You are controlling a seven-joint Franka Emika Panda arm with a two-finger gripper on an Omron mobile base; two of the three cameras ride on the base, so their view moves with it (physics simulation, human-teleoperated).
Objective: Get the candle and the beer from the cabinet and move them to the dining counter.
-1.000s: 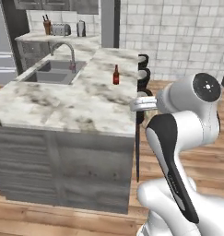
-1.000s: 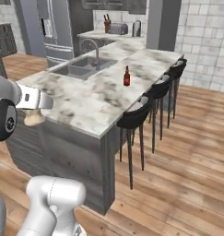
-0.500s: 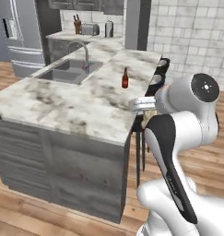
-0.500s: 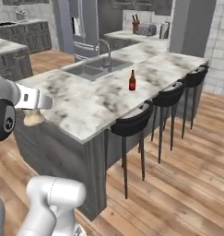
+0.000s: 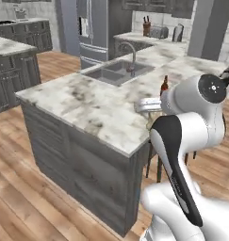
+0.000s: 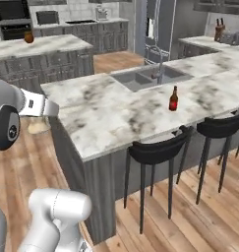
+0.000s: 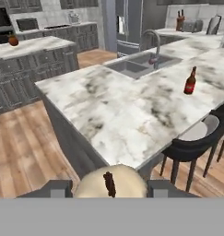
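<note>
On dining counter: one beer upright | claw: grasping one candle | stools: two seen

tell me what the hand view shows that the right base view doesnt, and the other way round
Hand view alone: the candle's dark wick, with the cream candle seen from above between the two fingertips of the gripper. Right base view alone: the bar stools' full legs down to the floor, and the candle from the side. Both share the beer upright on the dining counter, the sink with its tap, and the knife block behind.
</note>
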